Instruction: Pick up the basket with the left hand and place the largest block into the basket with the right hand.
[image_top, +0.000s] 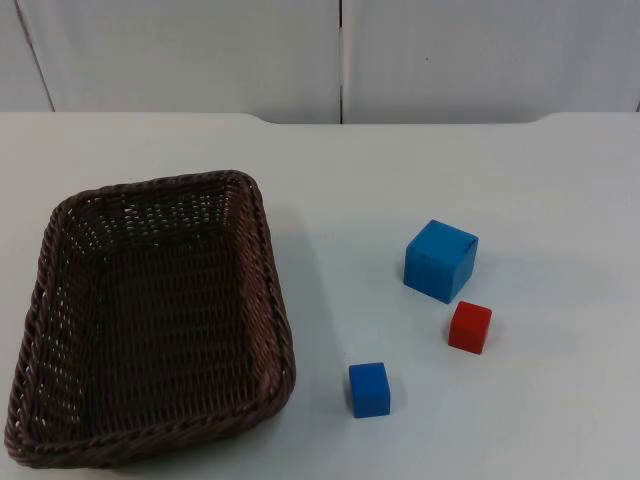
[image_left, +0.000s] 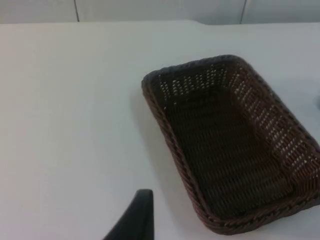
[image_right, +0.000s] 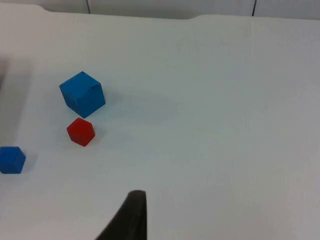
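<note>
A dark brown wicker basket (image_top: 268, 260) lies empty on the left of the white table. The largest block, a blue cube (image_top: 441, 260), stands to its right. In the left wrist view my left gripper (image_left: 135, 215) hangs over bare table, apart from the basket (image_left: 165, 125) and off its long side. The right wrist view has my right gripper (image_right: 131, 212) above the table, well away from the big blue cube (image_right: 82, 94). Neither gripper touches anything.
A small red cube (image_top: 470, 327) (image_right: 80, 131) sits just in front of the big blue one. A small blue cube (image_top: 369, 389) (image_right: 11, 160) lies nearer the basket's front corner. The grey partition wall (image_top: 340, 60) closes the table's far edge.
</note>
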